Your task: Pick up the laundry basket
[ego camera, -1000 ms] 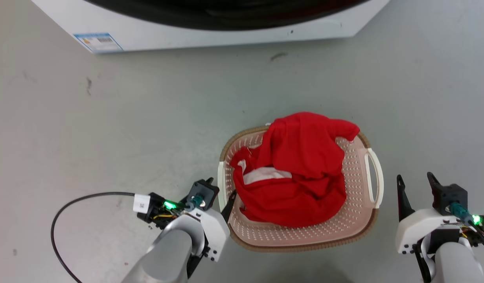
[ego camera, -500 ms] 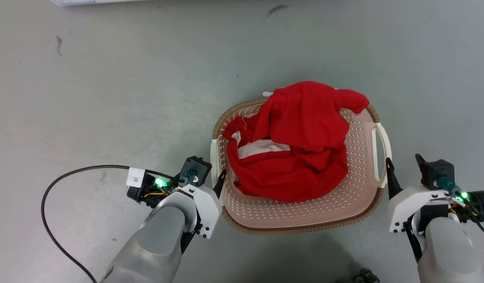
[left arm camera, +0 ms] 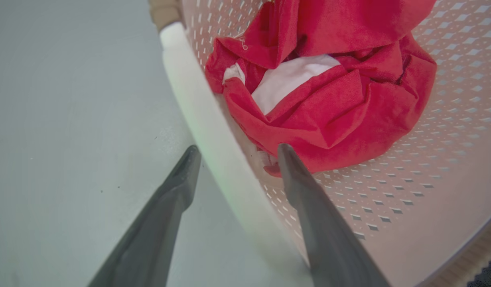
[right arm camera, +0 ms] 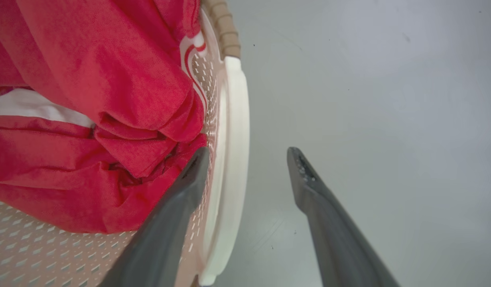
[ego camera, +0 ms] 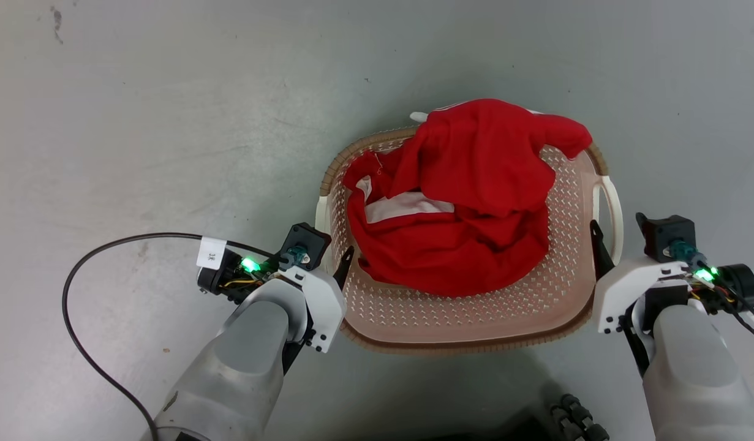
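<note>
The laundry basket (ego camera: 413, 315) sits on the floor (ego camera: 168, 122) between the arms, its long axis running side to side. The left gripper (left arm camera: 239, 148) and right gripper (right arm camera: 249, 149) each straddle a white handle (left arm camera: 197, 103), jaws released, one finger inside the wall and one outside.

Both arms reach forward, end effectors spread open

Seen from the head, the left forearm (ego camera: 248, 361) and right forearm (ego camera: 689, 373) rise from the bottom corners, angled slightly inward, a green light (ego camera: 249, 264) glowing at each wrist. The left end effector (ego camera: 331, 257) holds its two long dark fingers (left arm camera: 169, 207) well apart. The right end effector (ego camera: 618, 229) mirrors it, with its fingers (right arm camera: 321, 215) equally parted and pointing ahead.
</note>
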Controlling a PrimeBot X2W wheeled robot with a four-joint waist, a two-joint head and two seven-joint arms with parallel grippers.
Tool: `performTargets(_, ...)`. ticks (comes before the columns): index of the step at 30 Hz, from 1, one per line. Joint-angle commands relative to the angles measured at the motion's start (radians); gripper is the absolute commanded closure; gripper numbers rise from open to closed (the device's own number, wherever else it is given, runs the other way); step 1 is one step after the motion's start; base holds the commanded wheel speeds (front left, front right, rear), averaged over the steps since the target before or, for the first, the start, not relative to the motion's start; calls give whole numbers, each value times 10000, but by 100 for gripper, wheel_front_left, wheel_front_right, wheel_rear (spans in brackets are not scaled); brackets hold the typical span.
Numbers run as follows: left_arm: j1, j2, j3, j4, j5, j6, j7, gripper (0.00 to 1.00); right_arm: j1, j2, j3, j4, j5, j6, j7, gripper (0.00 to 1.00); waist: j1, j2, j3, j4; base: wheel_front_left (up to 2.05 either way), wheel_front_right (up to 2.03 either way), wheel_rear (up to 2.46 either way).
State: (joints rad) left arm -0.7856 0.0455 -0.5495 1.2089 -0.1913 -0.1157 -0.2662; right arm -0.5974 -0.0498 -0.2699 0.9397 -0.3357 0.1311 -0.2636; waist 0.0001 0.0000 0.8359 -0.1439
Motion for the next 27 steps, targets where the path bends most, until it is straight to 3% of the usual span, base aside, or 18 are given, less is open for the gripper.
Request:
performTargets(1, -113, 85, -34, 88, -42, 42, 31, 0, -214, -7, 65, 122, -25, -7, -18, 0, -1, 0, 97, 13, 0, 0, 0)
performTargets(22, -468, 85, -505, 151, -402, 130, 31, 0, -1075, -13, 242, 2387, 1, -7, -18, 0, -1, 0, 424, 96, 0, 0, 0)
performTargets(23, -472, 87, -535, 173, -425, 119, 31, 0, -1121, -13, 213, 2407, -23, -8, -18, 54, -1, 0, 432, 96, 0, 0, 0)
performTargets(24, -496, 87, -582, 176, -412, 118, 31, 45, -1170, -14, 212, 2347, -30, -8, -18, 100, -1, 0, 439, 100, 0, 0, 0)
performTargets(25, -532, 84, -615, 81, -402, 172, 32, 92, -1178, -11, 201, 2421, -15, -7, -18, 100, -1, 0, 440, 112, 0, 0, 0)
performTargets(26, -521, 84, -638, 48, -426, 178, 30, 100, -1195, -5, 184, 2503, 33, -7, -18, 100, -1, 0, 435, 120, 0, 0, 0)
performTargets(27, -493, 84, -675, 111, -464, 163, 30, 100, -1218, 2, 175, 2532, 25, -4, -17, 100, -1, 0, 421, 118, 0, 0, 0)
